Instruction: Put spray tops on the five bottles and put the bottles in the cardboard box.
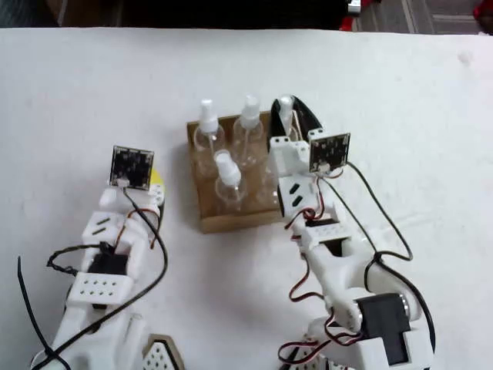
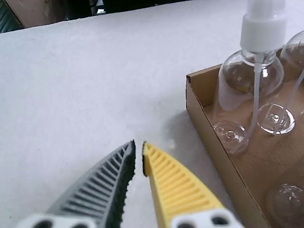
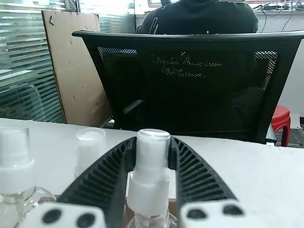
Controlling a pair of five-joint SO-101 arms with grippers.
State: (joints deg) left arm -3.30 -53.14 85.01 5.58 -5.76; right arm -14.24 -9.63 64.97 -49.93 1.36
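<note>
From high up we look down over the tabletop (image 1: 77, 92) and both arms (image 1: 339, 262). Our left wrist camera sits low and close, facing a corner of the cardboard box (image 2: 204, 90). The right wrist camera looks level across the tabletop toward a chair (image 3: 190, 71). All three take in the bottles (image 1: 229, 177).

We've bottles (image 1: 229, 181) in the cardboard box (image 1: 235, 222) on the table (image 1: 77, 100); left gripper (image 2: 138, 149) left of it, right gripper (image 3: 152, 142) round the rightmost bottle (image 3: 148, 190).
</note>
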